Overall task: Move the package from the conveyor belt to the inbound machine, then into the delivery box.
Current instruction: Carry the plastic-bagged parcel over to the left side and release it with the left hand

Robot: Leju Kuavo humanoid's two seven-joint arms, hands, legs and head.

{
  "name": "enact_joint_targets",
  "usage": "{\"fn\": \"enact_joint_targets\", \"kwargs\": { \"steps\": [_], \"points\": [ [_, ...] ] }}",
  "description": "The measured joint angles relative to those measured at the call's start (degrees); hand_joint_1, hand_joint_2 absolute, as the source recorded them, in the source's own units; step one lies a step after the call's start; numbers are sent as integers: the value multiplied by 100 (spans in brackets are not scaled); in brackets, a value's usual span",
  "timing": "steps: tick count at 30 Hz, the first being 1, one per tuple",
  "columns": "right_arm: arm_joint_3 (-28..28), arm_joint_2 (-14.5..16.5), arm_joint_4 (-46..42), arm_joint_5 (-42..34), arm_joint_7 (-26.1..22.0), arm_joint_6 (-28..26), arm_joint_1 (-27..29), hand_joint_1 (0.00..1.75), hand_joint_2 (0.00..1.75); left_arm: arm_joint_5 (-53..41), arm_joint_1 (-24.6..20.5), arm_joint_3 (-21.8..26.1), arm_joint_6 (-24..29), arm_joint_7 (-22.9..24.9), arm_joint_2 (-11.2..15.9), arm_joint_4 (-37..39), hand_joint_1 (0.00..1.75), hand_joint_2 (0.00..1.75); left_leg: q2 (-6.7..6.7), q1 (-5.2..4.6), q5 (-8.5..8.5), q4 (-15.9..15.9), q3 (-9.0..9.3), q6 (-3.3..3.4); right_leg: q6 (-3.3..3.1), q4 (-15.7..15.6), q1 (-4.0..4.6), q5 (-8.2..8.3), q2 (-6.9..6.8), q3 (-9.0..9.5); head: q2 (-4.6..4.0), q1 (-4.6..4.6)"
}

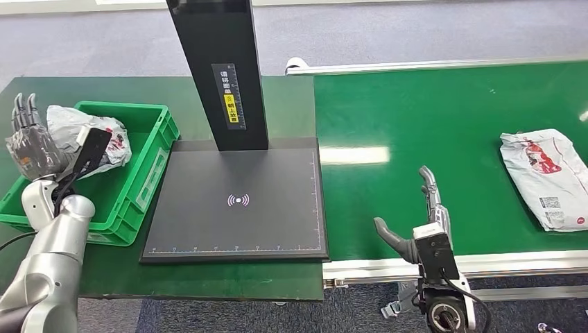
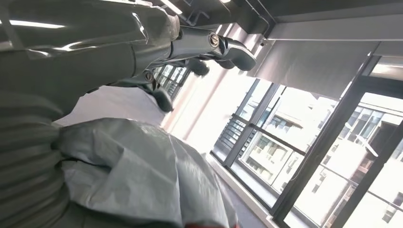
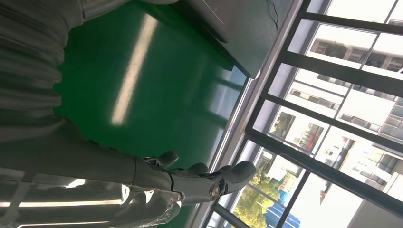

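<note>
Green belt (image 1: 416,118): package (image 1: 548,177) lengthwise toward robot.

Parcel-sorting / logistics test lab: green conveyor belt (image 1: 430,139) w/ metal side rails, black scan pad (image 1: 236,208) under a labelled black post (image 1: 222,69), green plastic crate (image 1: 142,149) on a green counter (image 1: 208,277), grey carpet floor, big office-type windows (image 3: 342,85).

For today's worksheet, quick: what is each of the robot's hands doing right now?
Left hand: open, fingers straight up beside the package in the green box.
Right hand: open, holding nothing, over the conveyor belt.
</note>
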Motion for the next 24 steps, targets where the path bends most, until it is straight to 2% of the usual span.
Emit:
{"fn": "enact_joint_targets", "kwargs": {
  "steps": [11,13,18,24],
  "points": [
    [27,-13,94,-2,-15,-25,-33,0,175,565,105,-408,-367,-79,57,-21,0,175,0,0,0,0,0,0,0,0,0,0,0,-1,0,1],
    [27,-13,94,32,-17,-26,-18,0,175,612,201,-554,-612,39,67,-243,0,175,0,0,0,0,0,0,0,0,0,0,0,-1,0,0],
    [5,-16,94,122,-18,-7,31,0,175,1252,477,-889,-1733,181,109,-1058,0,175,0,0,-1,0,0,0,0,-1,0,0,0,-1,0,0],
    [-30,-30,94,143,-20,10,63,0,175,1438,646,-1037,-1971,195,158,-1677,0,175,1,0,-1,0,0,0,0,0,0,0,0,-1,-1,0]
  ]
}}
